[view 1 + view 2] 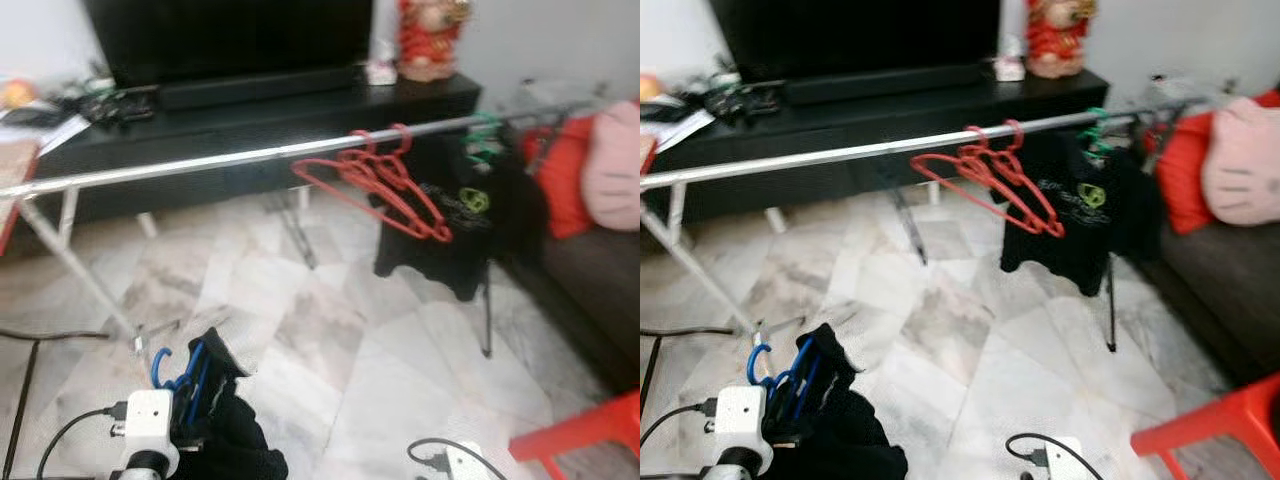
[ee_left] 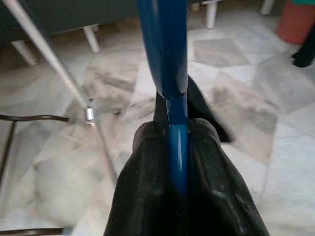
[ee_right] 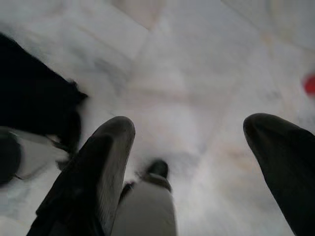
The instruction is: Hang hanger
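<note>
Low down, left gripper [image 2: 178,147] clamps blue hanger [image 2: 165,54] — rail [image 1: 230,158] above.

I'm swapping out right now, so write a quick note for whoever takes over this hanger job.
Left tool: shut on the blue hanger, held low near the floor, with a dark garment draped by it.
Right tool: open, holding nothing, pointed down at the marble floor.
Metal rail: runs across in front of the TV stand. The red hangers and a black shirt on a green hanger already hang on it toward the right.
Done: blue hanger grasped.
Left: raise it and hook it over the rail; the bare stretch left of the red hangers looks easiest.
</note>
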Available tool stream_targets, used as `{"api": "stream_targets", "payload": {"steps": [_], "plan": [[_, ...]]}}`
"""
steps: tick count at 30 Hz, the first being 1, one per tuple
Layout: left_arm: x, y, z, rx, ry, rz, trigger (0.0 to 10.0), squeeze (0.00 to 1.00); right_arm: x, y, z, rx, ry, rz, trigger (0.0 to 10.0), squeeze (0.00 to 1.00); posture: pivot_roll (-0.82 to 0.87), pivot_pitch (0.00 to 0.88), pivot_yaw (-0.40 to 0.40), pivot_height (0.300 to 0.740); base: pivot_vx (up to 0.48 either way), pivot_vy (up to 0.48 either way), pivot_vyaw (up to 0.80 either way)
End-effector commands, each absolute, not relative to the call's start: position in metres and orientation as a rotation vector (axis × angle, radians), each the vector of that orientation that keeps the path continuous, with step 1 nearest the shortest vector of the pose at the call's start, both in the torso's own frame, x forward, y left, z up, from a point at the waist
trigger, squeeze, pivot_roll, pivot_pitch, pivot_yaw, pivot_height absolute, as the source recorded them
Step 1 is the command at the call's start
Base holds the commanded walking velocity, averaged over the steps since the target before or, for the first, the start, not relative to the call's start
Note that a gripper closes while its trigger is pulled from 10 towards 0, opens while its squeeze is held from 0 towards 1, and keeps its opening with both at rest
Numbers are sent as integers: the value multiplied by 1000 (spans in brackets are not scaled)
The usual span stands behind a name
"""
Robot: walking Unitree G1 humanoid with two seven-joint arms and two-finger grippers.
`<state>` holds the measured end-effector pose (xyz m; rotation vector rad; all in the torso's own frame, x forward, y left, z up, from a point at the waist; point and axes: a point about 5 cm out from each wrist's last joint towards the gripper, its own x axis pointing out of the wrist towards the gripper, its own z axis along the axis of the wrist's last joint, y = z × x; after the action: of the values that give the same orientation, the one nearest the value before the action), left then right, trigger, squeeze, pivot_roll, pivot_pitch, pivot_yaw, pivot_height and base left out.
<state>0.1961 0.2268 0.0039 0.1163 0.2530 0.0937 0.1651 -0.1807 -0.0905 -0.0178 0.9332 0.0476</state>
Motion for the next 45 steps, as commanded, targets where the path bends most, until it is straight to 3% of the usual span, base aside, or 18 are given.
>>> {"api": "stream_targets", "payload": {"steps": [1,18,27,45], "plan": [[199,225,9,117,226,90,10000,0,155,-188,-94,-24,964,29,10000,0,-11,54,-5,740,0,0,594],[216,231,76,157,-83,150,10000,0,158,-183,-93,0,952,35,10000,0,-7,55,-2,740,0,0,65],[208,229,67,150,-7,144,10000,0,158,-181,-94,5,957,40,10000,0,4,57,-3,740,0,0,0],[209,225,64,139,27,125,10000,0,161,-181,-92,16,940,32,10000,0,-6,45,-5,740,-293,0,0]]}}
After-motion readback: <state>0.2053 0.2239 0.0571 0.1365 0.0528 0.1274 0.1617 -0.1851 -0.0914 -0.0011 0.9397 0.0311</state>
